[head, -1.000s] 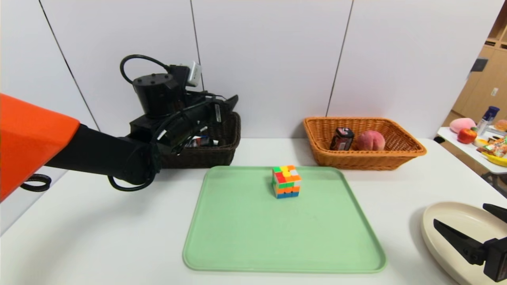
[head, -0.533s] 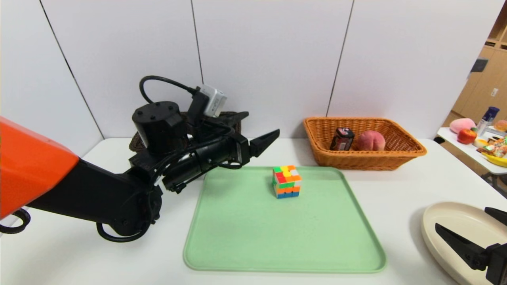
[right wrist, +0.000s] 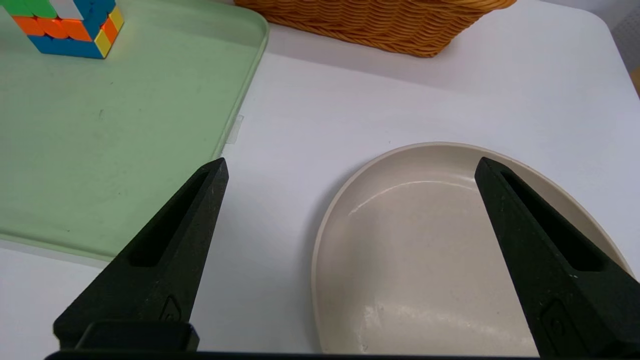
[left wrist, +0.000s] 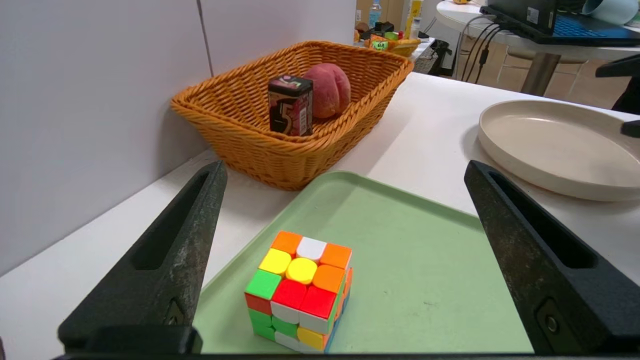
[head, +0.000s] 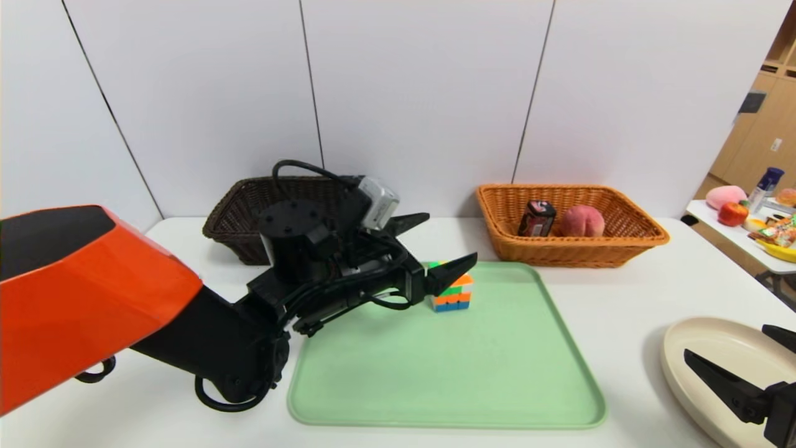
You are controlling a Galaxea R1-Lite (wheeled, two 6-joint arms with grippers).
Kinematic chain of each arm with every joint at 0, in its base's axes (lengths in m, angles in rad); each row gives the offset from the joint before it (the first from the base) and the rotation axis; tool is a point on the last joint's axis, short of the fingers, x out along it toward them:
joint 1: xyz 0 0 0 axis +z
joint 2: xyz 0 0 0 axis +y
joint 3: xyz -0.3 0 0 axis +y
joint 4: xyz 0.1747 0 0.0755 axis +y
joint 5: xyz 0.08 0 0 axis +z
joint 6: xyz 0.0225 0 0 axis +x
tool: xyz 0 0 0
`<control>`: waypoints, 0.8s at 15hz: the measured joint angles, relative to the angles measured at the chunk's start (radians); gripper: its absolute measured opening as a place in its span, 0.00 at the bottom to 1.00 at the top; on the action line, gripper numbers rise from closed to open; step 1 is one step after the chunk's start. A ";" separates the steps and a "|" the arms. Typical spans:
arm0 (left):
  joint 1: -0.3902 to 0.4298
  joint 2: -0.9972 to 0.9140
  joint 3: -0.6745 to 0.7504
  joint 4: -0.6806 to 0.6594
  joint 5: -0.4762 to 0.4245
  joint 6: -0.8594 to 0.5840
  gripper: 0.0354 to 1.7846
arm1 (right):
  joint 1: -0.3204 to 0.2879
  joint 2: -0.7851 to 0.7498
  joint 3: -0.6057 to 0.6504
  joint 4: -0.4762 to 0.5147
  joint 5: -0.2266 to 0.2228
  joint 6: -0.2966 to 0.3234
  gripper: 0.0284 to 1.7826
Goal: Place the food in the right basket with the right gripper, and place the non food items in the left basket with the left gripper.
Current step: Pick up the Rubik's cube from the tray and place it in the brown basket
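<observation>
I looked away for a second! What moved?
The left end effector swung away from the dark basket, across to the puzzle cube on the green tray, open and empty. Cube, peach, and right end effector stayed put.

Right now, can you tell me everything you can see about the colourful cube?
The puzzle cube is a small three-by-three block of shiny plastic squares, all mixed up: orange, white, yellow, green and red on top, with blue along the bottom row. It sits flat and upright on the green tray, near the tray's far edge. Nothing holds it. The left gripper hangs open just beside it, one finger on each side, not touching.
</observation>
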State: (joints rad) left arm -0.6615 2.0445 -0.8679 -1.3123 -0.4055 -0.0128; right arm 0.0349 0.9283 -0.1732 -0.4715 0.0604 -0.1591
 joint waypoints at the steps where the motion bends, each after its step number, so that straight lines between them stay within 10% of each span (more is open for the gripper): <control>1: -0.003 0.024 -0.003 -0.015 0.000 0.000 0.94 | 0.000 0.000 0.000 0.001 0.000 0.001 0.96; 12: 0.002 0.217 -0.071 -0.082 0.000 -0.003 0.94 | 0.001 0.004 -0.002 0.003 0.023 0.028 0.96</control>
State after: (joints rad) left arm -0.6594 2.2615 -0.9389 -1.3940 -0.4055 -0.0162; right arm 0.0360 0.9328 -0.1751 -0.4681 0.0832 -0.1313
